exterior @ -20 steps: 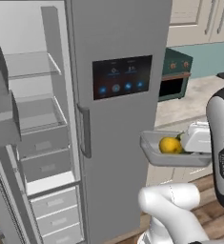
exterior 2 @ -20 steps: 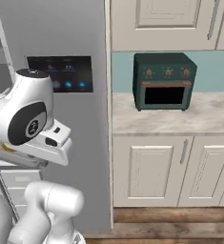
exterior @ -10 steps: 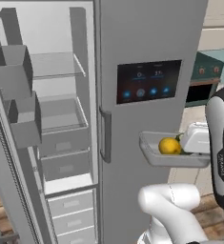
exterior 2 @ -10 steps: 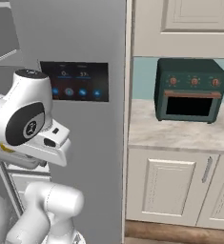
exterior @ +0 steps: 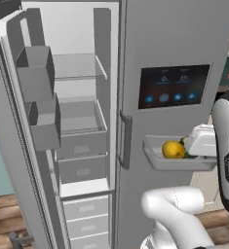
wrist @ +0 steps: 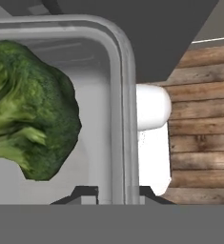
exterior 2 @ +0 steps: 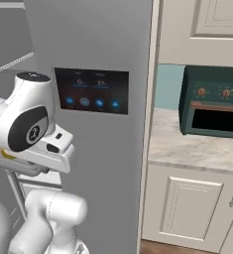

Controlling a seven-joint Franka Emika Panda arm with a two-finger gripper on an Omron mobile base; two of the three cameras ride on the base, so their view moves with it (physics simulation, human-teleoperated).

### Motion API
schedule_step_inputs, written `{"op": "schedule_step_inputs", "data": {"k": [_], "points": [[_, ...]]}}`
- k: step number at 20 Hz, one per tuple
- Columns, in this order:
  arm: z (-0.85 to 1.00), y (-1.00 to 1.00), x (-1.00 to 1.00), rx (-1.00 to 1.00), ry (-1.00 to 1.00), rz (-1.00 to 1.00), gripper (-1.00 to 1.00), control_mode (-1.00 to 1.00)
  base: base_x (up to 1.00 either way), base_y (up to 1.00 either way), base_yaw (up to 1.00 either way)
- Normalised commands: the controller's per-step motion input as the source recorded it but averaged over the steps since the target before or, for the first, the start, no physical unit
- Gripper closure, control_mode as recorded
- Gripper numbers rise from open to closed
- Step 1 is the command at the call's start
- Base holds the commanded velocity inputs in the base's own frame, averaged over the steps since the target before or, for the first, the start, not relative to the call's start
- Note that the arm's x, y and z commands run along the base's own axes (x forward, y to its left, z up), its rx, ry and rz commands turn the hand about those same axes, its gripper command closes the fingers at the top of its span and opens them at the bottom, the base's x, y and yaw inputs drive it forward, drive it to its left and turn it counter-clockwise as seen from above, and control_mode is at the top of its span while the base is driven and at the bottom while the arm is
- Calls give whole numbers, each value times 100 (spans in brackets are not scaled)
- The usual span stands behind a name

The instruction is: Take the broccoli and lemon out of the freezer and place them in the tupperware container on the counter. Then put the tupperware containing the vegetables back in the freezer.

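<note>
My gripper (wrist: 118, 194) is shut on the right rim of the grey tupperware container (wrist: 121, 90), one fingertip inside the wall and one outside. The dark green broccoli (wrist: 30, 109) lies in the tray on the left of the hand view. In the left base view the tupperware container (exterior: 170, 164) hangs level in front of the freezer's closed right door (exterior: 174, 44), below the display panel. The yellow lemon (exterior: 173, 149) sits in it, with the broccoli mostly hidden behind my white hand. The freezer's left compartment (exterior: 79, 121) stands open.
The open left door carries grey door bins (exterior: 38, 80). Shelves and drawers (exterior: 82, 168) fill the compartment. A dark green toaster oven (exterior 2: 214, 106) stands on the beige counter (exterior 2: 182, 144) to the right of the freezer. Wooden floor (wrist: 201, 124) lies below the tray.
Both base views have shifted: the freezer's open compartment now sits more central and the toaster oven has slid right, so the base moved. The tray stays held in the same place beside the arm.
</note>
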Motion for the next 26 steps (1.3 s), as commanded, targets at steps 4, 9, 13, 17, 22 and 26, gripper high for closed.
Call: {"op": "schedule_step_inputs", "data": {"k": [4,9,13,17,22,26], "points": [[4,22,21,0,0,0,100,-100,24,18,0],[9,47,14,0,0,0,100,-100,0,0,0],[34,29,0,3,-1,-3,100,-100,0,0,0],[61,26,-2,16,-5,-17,100,-100,0,0,0],[43,40,-11,20,-5,-36,100,-100,0,0,0],[21,56,-6,16,-3,-48,100,-100,0,0,0]]}}
